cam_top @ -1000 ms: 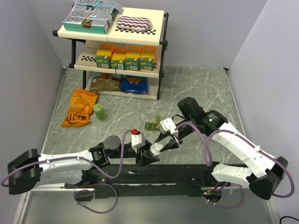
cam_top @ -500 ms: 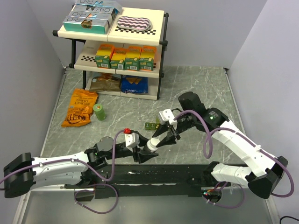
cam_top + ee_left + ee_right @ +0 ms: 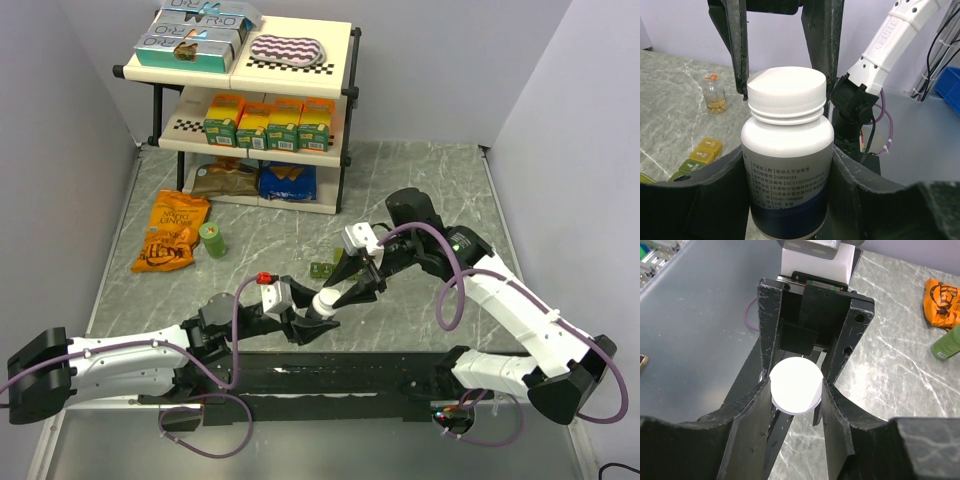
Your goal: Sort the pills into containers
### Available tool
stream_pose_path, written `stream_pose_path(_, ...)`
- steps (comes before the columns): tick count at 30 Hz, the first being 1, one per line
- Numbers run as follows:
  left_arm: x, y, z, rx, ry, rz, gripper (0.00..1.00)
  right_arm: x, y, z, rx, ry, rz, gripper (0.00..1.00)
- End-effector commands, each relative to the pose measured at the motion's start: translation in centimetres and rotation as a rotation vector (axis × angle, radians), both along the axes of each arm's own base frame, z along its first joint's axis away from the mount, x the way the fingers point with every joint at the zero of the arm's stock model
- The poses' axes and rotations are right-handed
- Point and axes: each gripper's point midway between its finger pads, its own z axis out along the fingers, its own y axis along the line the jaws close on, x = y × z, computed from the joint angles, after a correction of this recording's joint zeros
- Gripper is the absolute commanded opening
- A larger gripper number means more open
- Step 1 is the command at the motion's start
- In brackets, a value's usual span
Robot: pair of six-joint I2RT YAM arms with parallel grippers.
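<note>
A white pill bottle [image 3: 325, 302] with a white screw cap [image 3: 786, 87] and a dark blue band is held off the table, tilted. My left gripper [image 3: 787, 167] is shut on its body. My right gripper [image 3: 796, 390] is shut on the cap [image 3: 796, 391], with one finger [image 3: 738, 50] on each side. In the top view the left gripper [image 3: 303, 322] and the right gripper [image 3: 350, 292] meet at the bottle. The containers [image 3: 322, 269], an olive-to-yellow strip, lie on the table just beyond and also show in the left wrist view [image 3: 696, 157]. No loose pills show.
A small glass vial [image 3: 715, 93] with yellow contents stands beyond the strip. A green can [image 3: 212, 240] and an orange snack bag [image 3: 173, 231] lie at the left. A shelf rack [image 3: 250, 100] with boxes stands at the back. The black base rail [image 3: 330, 375] runs along the near edge.
The bottle and both grippers have shifted a little left and away from the near edge. The right wrist has turned only slightly over the cap. Both grips are unchanged.
</note>
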Motion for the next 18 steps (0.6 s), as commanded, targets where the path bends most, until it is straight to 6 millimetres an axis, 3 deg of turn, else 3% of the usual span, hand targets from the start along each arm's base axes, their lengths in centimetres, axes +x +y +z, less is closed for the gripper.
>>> stream_pose_path(1, 1.3, 1.7, 7.4, -0.257, -0.079, 0.091, 0.01, -1.4, -0.5, 0.6, -0.01, 0.116, 0.028, 0.12)
stream_pose_path(8, 1.6, 0.7, 5.7, -0.186, -0.047, 0.085, 0.01, -0.2, -0.5, 3.3, 0.044, 0.084, -0.001, 0.12)
stream_pose_path(18, 1.7, 0.6, 4.7, -0.171, -0.027, 0.086, 0.01, -0.4, -0.7, 3.1, 0.043, 0.07, 0.006, 0.11)
